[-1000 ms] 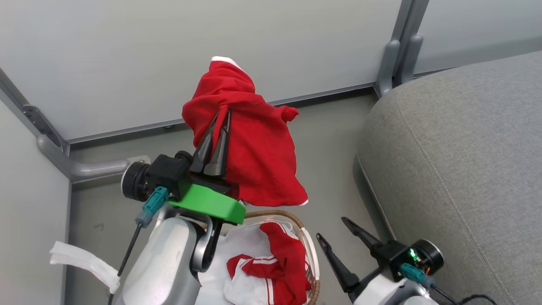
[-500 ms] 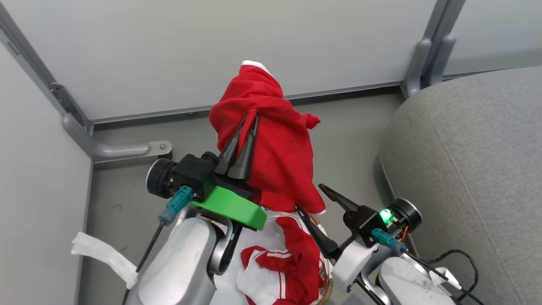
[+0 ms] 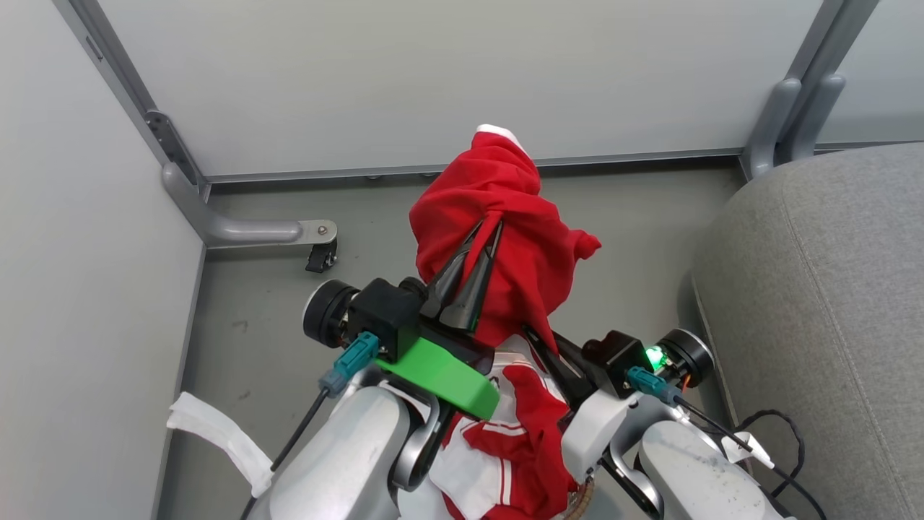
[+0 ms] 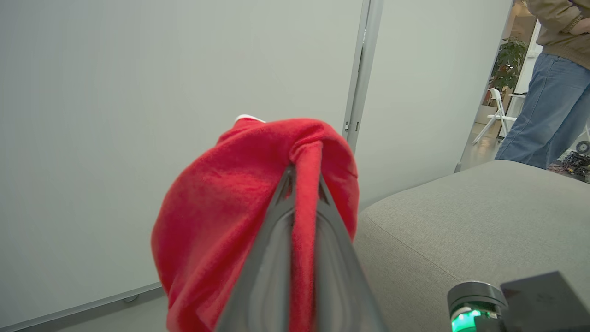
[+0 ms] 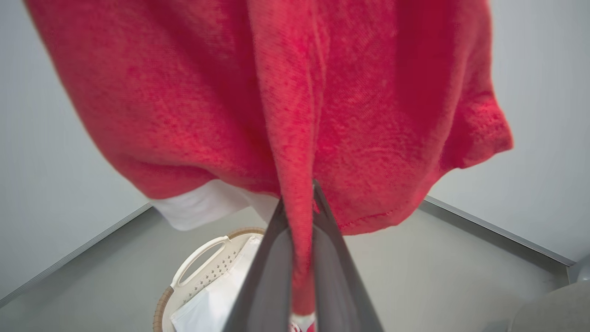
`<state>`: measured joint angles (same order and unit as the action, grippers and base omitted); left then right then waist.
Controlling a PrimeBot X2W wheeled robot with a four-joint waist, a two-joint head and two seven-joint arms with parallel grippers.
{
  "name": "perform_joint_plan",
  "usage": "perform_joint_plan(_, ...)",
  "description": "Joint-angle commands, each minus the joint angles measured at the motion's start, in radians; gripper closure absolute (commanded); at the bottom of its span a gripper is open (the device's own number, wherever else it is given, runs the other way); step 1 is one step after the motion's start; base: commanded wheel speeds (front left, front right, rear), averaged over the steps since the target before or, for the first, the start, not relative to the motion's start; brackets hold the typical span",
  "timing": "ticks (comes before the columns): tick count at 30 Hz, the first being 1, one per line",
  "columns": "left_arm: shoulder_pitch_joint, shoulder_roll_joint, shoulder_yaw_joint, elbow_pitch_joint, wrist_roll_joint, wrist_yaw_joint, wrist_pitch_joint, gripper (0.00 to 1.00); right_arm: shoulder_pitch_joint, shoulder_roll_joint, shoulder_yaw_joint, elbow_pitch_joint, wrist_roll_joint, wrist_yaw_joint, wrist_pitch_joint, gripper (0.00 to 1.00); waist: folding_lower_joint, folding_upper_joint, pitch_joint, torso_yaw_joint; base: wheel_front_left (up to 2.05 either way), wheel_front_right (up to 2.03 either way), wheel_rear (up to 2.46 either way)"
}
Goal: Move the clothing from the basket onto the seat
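A red garment point(image 3: 505, 209) with white trim hangs high above the floor, draped over my left gripper point(image 3: 489, 228), which is shut on a fold of it. In the left wrist view the fold runs between the two dark fingers point(image 4: 272, 258). My right gripper point(image 3: 538, 339) reaches to the garment's lower part, and in the right wrist view it is shut on a strip of the red cloth point(image 5: 295, 138). More red and white clothing point(image 3: 523, 440) lies in the basket point(image 5: 203, 267) below the arms. The grey seat point(image 3: 830, 325) stands to the right.
Pale partition walls point(image 3: 433, 72) with grey metal posts point(image 3: 794, 108) and a foot bracket point(image 3: 253, 231) close off the far and left sides. A white strap point(image 3: 216, 433) hangs off my left arm. A person in jeans point(image 4: 544, 101) stands beyond the seat.
The head view has shifted, so everything sits further right. My right gripper, open beside the basket before, has moved across to the hanging garment and shut on it.
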<state>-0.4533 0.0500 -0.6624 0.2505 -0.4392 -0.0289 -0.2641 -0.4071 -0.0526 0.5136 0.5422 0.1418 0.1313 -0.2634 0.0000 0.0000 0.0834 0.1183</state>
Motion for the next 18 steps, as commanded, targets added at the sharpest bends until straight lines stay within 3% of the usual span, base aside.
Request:
perform_joint_plan(1,-0.021,0.001,-0.003,-0.005,-0.009,0.003,-0.001,1.0,-0.011,-0.001,0.004,0.006,0.012,-0.001,-0.002,1.0,0.0,0.0,0.004,0.003,0.0,0.0,0.0)
perform_joint_plan(18,-0.034,0.001,0.01,-0.005,-0.001,0.012,-0.001,1.0,-0.012,-0.001,0.039,0.041,0.081,-0.001,-0.001,1.0,0.0,0.0,0.01,-0.015,0.0,0.0,0.0)
